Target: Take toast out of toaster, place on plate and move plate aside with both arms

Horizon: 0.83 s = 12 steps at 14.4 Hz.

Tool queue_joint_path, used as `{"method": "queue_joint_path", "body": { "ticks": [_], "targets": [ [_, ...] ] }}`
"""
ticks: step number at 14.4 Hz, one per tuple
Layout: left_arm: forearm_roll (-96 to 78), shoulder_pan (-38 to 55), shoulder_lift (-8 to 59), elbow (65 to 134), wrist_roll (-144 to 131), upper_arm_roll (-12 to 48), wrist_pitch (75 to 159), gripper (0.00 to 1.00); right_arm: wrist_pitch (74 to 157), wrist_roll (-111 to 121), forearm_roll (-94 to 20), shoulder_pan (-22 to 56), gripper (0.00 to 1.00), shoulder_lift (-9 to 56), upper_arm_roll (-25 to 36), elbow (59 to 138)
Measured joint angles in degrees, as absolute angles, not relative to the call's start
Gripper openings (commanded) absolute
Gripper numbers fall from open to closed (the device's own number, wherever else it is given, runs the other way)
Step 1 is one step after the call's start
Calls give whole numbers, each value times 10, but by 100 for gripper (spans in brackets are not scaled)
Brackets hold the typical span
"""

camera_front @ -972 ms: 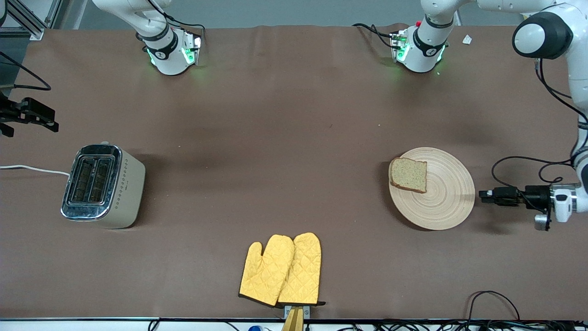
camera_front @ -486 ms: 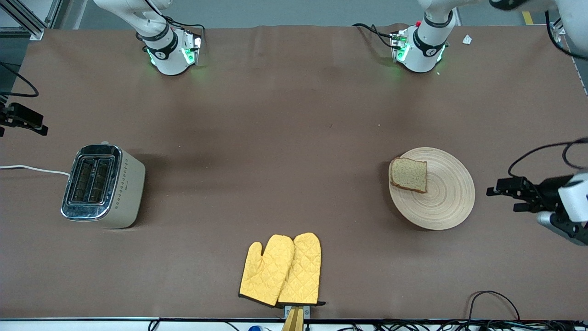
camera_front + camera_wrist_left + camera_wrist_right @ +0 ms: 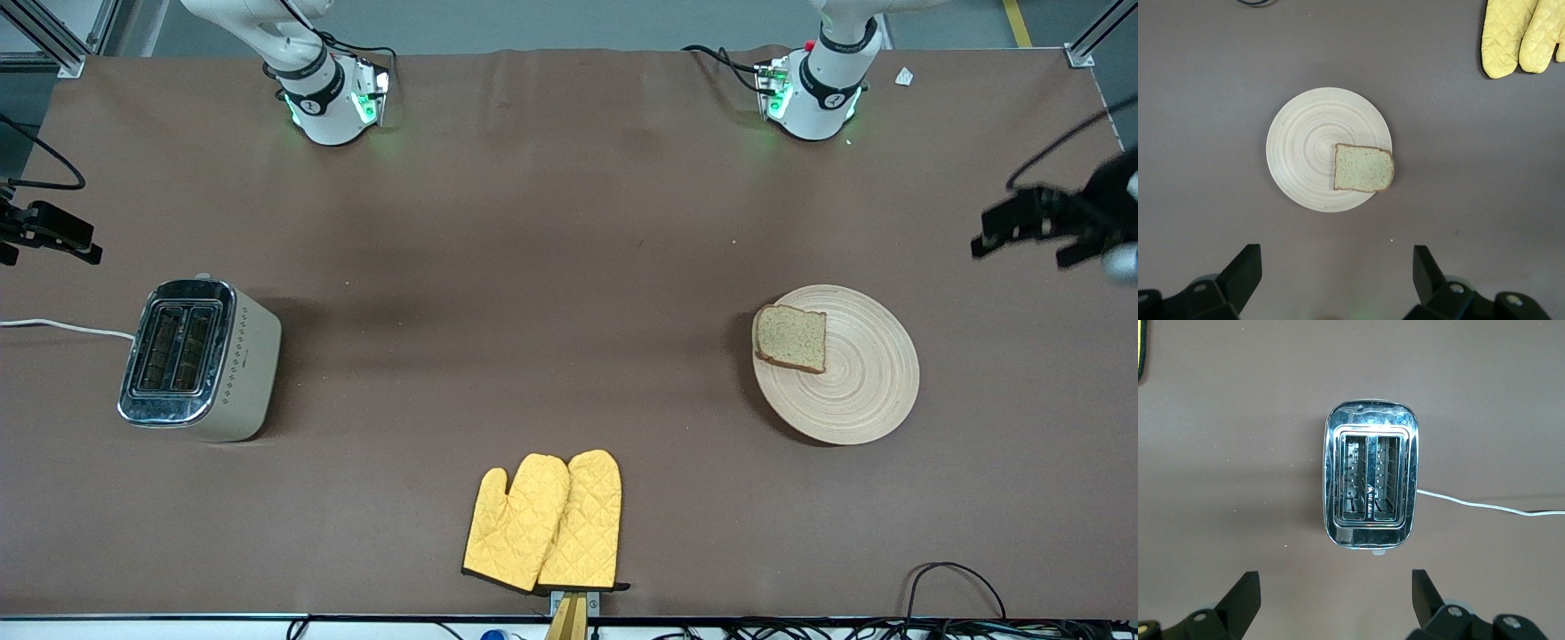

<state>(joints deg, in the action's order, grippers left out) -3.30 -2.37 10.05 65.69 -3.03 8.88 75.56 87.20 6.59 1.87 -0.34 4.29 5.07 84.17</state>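
The toast lies flat on the round beige plate, on the plate's edge toward the right arm's end. Both show in the left wrist view, toast on plate. My left gripper is open and empty, up in the air over the table at the left arm's end, apart from the plate. In its wrist view the jaws stand wide apart. My right gripper is open and empty, over the table edge by the toaster; its wrist view looks down on the toaster.
A pair of yellow oven mitts lies near the table's front edge, also in the left wrist view. The toaster's white cord runs off the right arm's end. Both toaster slots are empty.
My left gripper has risen and swung away from the plate toward the arm bases. The right gripper has shifted slightly. Toast and plate have not moved.
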Motion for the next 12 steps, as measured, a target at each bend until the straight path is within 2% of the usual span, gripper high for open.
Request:
{"method": "queue_joint_path", "body": {
  "ticks": [2, 4, 6, 8, 12],
  "targets": [
    [-32, -24, 52, 726, -35, 89, 808, 100, 872, 66, 19, -4, 100, 43, 51, 842],
    [-32, -24, 12, 828, -35, 90, 902, 100, 871, 66, 19, -4, 100, 43, 51, 842],
    [-32, -24, -20, 908, -35, 99, 956, 100, 871, 66, 18, -2, 100, 43, 49, 842],
    [-32, -24, -41, 943, -39, 111, 971, 100, 871, 66, 17, 0, 100, 43, 45, 842],
    [-32, -27, -52, 951, -41, 112, 974, 100, 870, 64, 16, 1, 100, 43, 41, 842]
  ]
}}
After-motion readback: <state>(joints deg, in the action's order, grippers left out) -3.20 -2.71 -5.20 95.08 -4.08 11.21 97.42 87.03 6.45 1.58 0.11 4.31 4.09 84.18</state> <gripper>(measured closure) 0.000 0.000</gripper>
